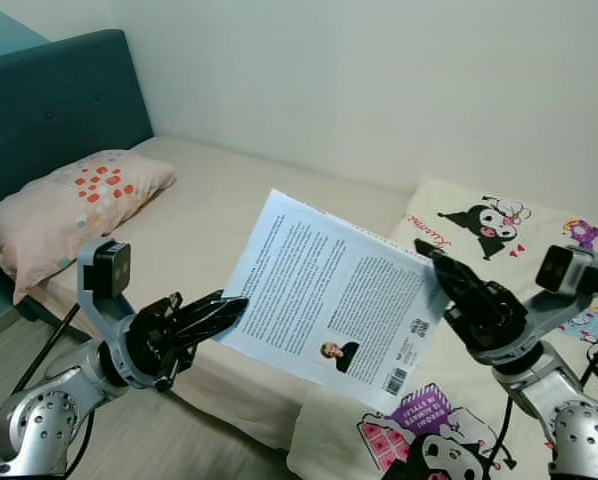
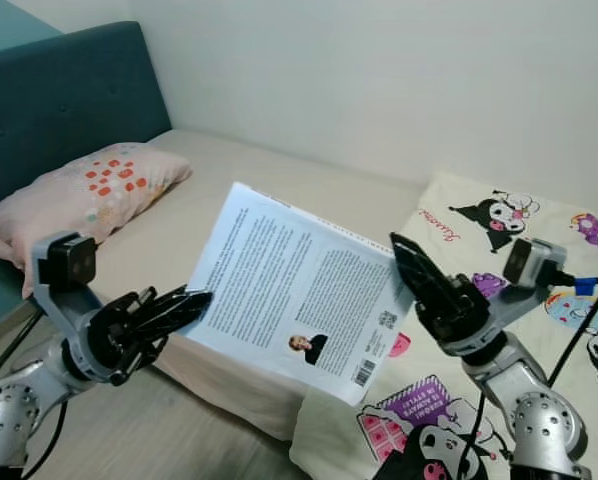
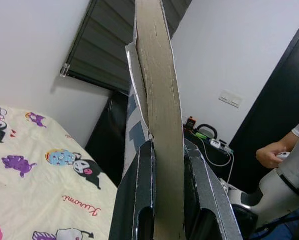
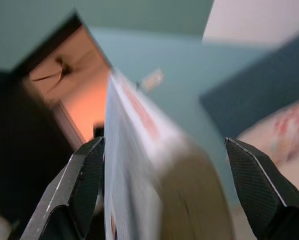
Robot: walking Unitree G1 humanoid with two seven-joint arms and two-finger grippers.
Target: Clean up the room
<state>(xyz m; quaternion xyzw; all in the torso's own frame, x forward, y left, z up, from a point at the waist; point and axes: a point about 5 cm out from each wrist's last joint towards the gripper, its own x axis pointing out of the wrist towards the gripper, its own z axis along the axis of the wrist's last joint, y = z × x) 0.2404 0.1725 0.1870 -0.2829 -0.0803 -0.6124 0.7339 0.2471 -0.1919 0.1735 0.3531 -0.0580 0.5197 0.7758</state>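
The book (image 1: 324, 300) hangs over the bed (image 1: 219, 195) edge, long axis running 10 to 4 o'clock, left hand (image 1: 219, 312) clamped on its 9 o'clock edge, right hand (image 1: 441, 270) wide at 3 o'clock.

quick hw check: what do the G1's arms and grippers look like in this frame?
Both arms are silver metal with round, bolt-studded joints and thin black cables alongside. The left gripper and right gripper each have two long black tapered fingers. A boxy grey-and-black wrist camera sits on a bracket above each.
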